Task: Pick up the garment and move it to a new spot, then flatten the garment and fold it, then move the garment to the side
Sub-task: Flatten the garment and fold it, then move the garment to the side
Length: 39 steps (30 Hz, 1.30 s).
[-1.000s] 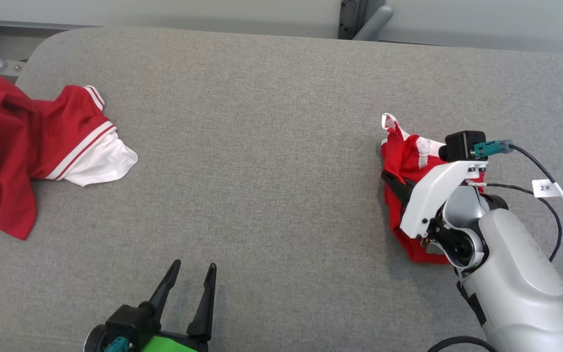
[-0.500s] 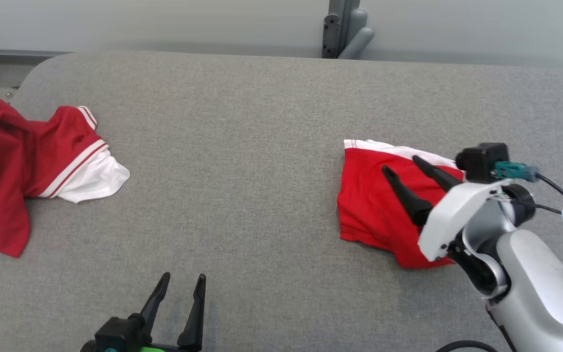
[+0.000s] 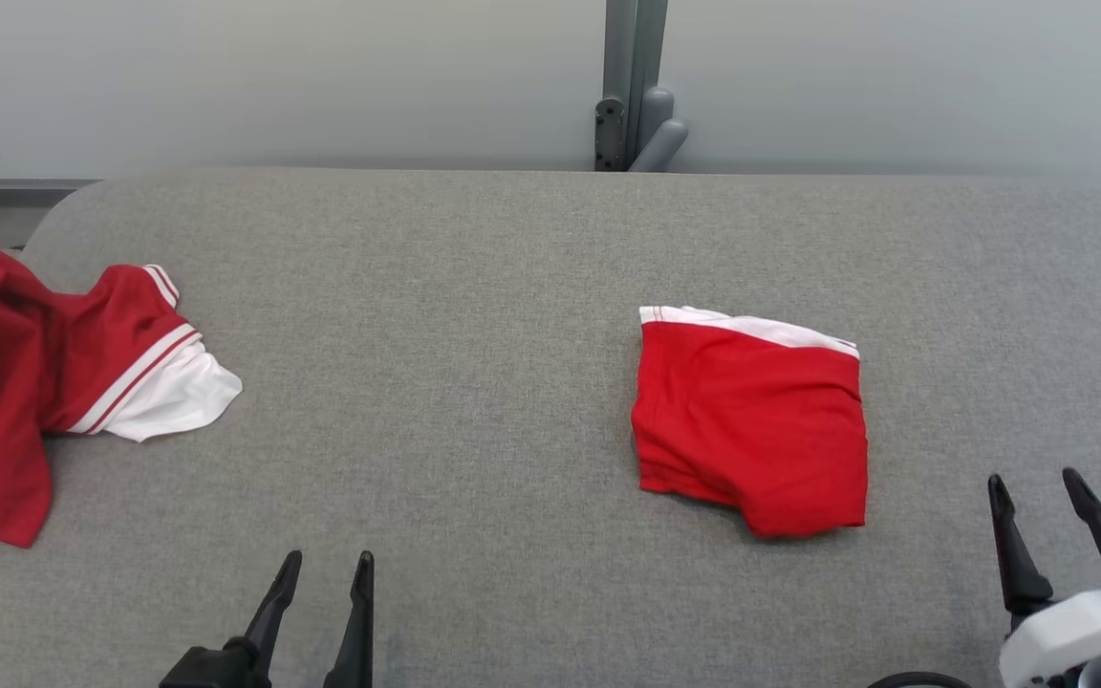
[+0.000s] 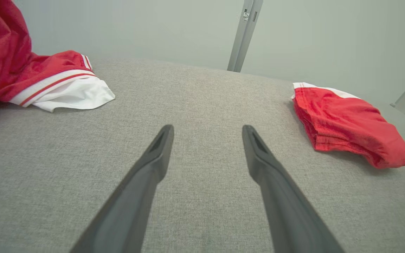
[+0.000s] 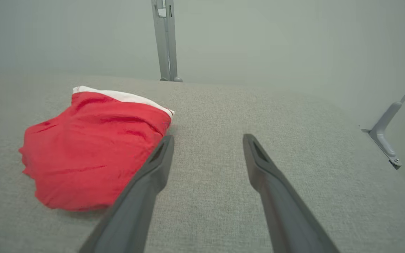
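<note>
Folded red shorts (image 3: 751, 420) are seen right of the desk's (image 3: 474, 287) centre, waistband toward the far edge, ahead-left of the nearer right end effector (image 3: 1033, 480). It and the left end effector (image 3: 326, 564) are spread wide, empty.

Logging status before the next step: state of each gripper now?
Left gripper: open, holding nothing.
Right gripper: open, holding nothing, away from the folded red garment.
</note>
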### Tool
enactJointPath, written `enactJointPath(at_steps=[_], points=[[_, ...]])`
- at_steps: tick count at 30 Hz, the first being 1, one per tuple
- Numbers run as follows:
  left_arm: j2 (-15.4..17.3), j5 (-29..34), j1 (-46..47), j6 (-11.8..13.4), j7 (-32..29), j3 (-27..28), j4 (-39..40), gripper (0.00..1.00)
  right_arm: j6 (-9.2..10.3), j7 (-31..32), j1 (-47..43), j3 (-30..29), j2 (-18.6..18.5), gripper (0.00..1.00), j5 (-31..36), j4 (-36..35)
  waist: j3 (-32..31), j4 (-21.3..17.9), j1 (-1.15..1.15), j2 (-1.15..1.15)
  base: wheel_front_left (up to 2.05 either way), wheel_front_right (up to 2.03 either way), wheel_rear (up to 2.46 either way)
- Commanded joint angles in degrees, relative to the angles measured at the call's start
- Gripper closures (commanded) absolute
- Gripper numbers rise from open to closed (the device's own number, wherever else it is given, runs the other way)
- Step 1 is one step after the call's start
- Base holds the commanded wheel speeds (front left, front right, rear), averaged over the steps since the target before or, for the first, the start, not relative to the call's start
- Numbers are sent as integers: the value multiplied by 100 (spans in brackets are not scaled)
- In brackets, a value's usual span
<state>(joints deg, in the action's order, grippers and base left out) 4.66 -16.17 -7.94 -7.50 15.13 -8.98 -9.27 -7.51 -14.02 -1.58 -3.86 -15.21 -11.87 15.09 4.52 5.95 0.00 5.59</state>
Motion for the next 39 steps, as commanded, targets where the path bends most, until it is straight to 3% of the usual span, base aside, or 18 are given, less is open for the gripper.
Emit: enactJointPath(at_steps=[1,6,12,22,26,31,39], points=[[-11,77,-102,-3,1,58,46,0,3,-56,-81,-61,39,0,108,65,-39,22,0,0,0,0,0],[-98,261,-240,-3,1,369,107,0,5,-111,-397,-476,454,0,815,56,-128,37,0,0,0,0,0],[-126,400,-407,-2,0,605,54,0,5,-114,-640,-832,911,0,1217,-262,-186,-17,0,0,0,0,0],[-156,433,-495,-3,1,731,78,0,5,-115,-640,-971,1142,0,1306,-380,-233,-77,0,0,0,0,0],[-166,422,-457,-2,0,752,106,0,5,-116,-401,-955,1184,0,1123,-308,-232,-79,0,0,0,0,0],[-171,398,-384,-2,1,741,179,0,4,-97,113,-728,1134,0,797,265,-152,-83,0,0,0,0,0],[-174,383,-274,-2,1,665,282,0,6,1612,1575,363,728,0,-468,1170,118,-57,0,0,0,0,0]])
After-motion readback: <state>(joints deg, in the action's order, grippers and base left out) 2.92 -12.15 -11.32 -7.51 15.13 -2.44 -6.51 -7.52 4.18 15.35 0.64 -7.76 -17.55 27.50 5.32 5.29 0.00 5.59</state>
